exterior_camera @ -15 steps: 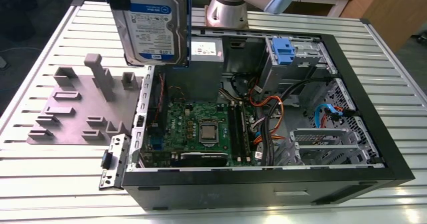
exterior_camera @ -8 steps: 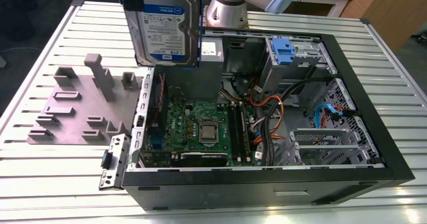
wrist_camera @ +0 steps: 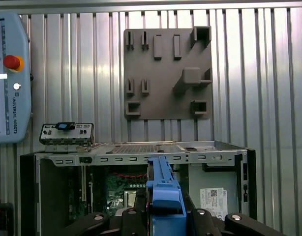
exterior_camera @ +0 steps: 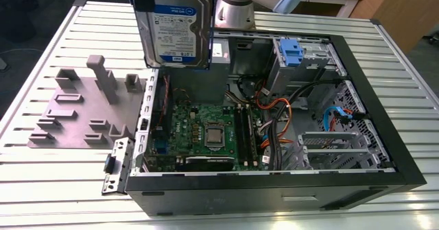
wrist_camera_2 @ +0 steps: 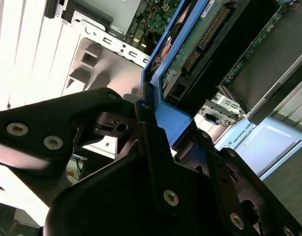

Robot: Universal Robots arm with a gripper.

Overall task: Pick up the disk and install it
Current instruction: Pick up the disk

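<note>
The disk (exterior_camera: pixel 176 24) hangs upright in the air over the back left part of the open computer case (exterior_camera: pixel 384 137) in the exterior view. It is silver-grey with a white-and-blue label and blue side rails. My gripper (wrist_camera: pixel 166 216) is shut on it, its black fingers (wrist_camera_2: pixel 146 128) clamped on the blue rail (wrist_camera_2: pixel 173 123) at one end. In the first wrist view the blue rail (wrist_camera: pixel 165 189) points down toward the case interior. The second wrist view shows the disk's green circuit board side (wrist_camera_2: pixel 200 39).
Inside the case are a motherboard (exterior_camera: pixel 205 132), cables (exterior_camera: pixel 281 111) and a metal drive bay with a blue latch (exterior_camera: pixel 291 50). A grey fixture plate (exterior_camera: pixel 75 111) lies on the ribbed table at the exterior view's left. A loose metal bracket (exterior_camera: pixel 115 165) and a teach pendant (wrist_camera: pixel 8 78) lie nearby.
</note>
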